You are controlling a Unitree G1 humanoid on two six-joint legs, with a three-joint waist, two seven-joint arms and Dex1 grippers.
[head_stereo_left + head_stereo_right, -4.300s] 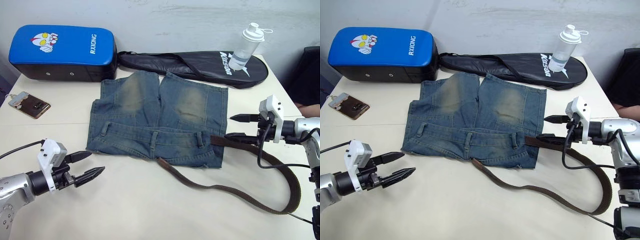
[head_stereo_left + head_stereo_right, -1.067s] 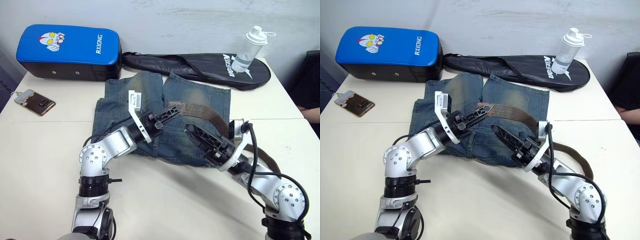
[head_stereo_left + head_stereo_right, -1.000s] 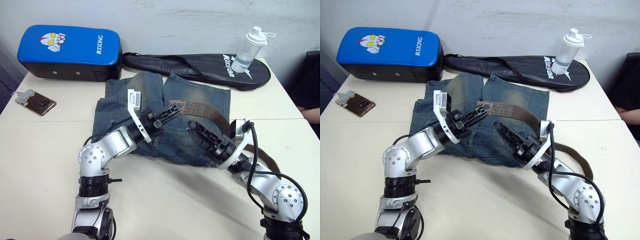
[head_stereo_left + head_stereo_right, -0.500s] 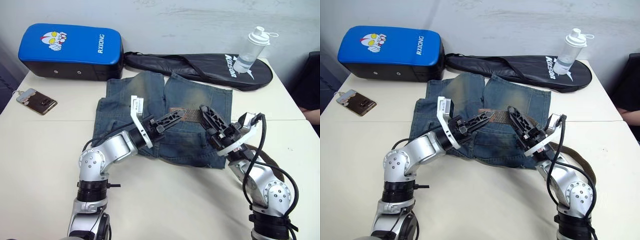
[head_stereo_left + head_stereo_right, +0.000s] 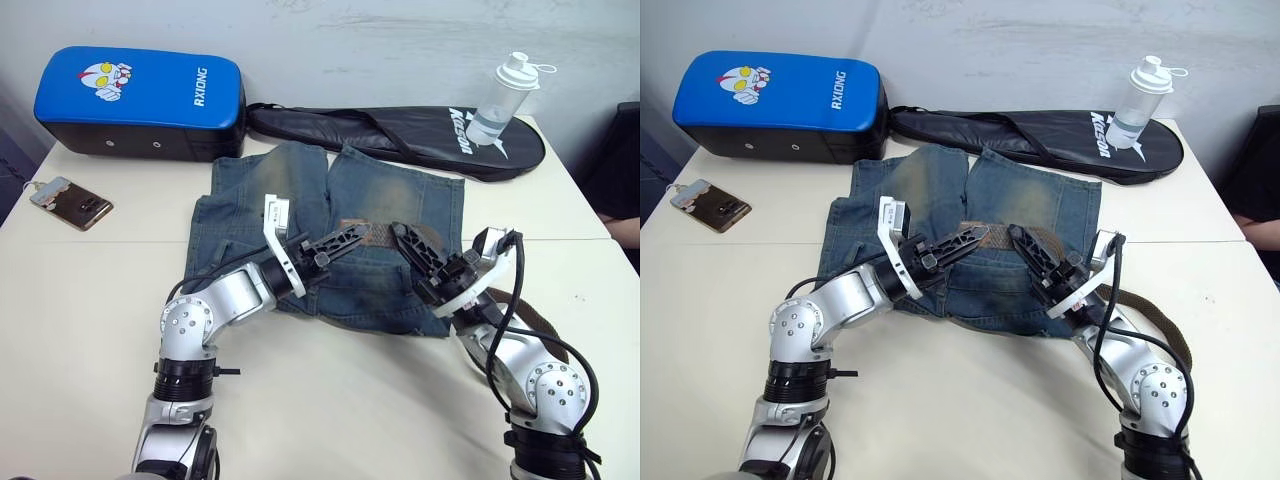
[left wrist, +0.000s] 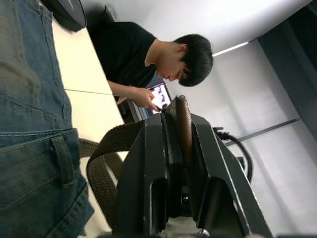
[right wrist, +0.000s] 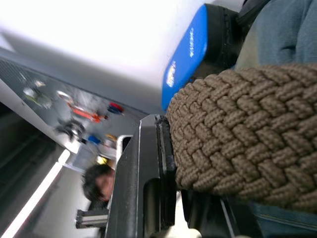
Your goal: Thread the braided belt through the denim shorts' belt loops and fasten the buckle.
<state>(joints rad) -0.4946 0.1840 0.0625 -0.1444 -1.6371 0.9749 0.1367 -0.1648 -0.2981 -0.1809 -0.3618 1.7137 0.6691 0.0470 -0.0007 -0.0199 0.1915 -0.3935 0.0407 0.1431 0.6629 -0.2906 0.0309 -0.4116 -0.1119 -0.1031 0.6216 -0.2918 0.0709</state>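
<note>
Belt carried over the shorts by 2 claws.
Left claw (image 5: 352, 236) and right claw (image 5: 405, 240) both clamp the belt (image 5: 378, 232), now raised above the shorts (image 5: 300, 190); threading unfinished.

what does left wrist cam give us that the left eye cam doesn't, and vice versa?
Left wrist view alone: a person in a black shirt looking at a lit screen, and a close look at the left gripper's fingers clamped flat on the belt.

Left eye view but not left wrist view: the blue pad, phone, whole black racket bag, bottle, and the right gripper gripping the belt further along.

Both: the shorts, the belt, the table, and the left gripper holding the belt's end above the shorts.
</note>
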